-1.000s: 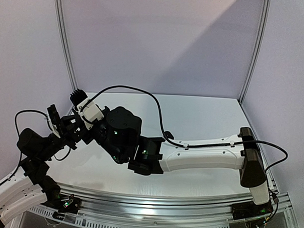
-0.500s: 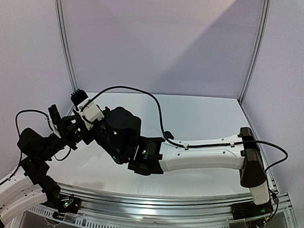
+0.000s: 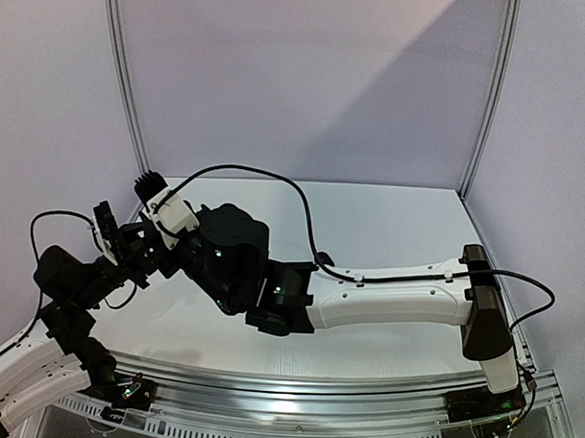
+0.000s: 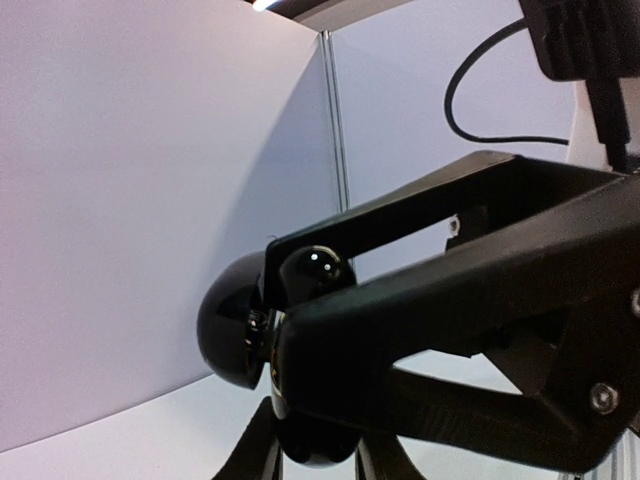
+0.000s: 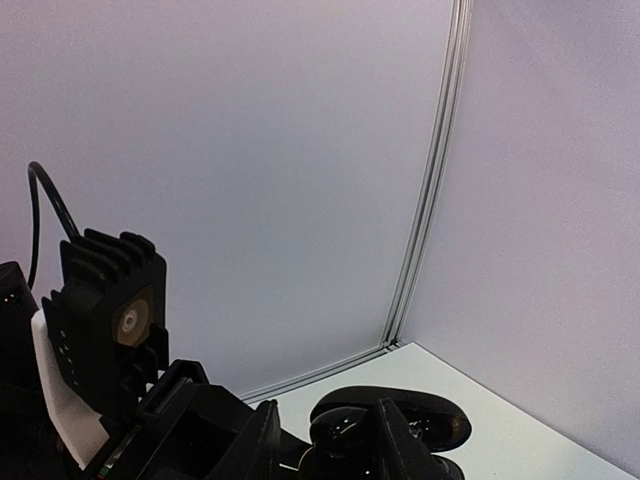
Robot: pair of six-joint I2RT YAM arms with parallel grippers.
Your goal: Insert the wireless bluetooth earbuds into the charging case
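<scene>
Right arm (image 3: 386,299) has held its wrist still since a second back; left arm (image 3: 37,369) unmoved, both meeting over the left of the table (image 3: 398,223).

We note the left gripper (image 4: 278,305) clenched on the glossy black charging case (image 4: 232,335), held in the air off the white surface; a small glossy black earbud (image 4: 315,270) sits at the case's upper edge, against the upper finger. Beside it is the right gripper (image 3: 165,243), its jaws part open. Table top is plain white, with a slotted metal rail (image 3: 315,385) along its near edge. Pale lilac wall panels (image 3: 307,85) enclose it, joined by slim metal posts (image 3: 124,88) at the back corners. One black cable (image 3: 275,183) loops over the right arm.
</scene>
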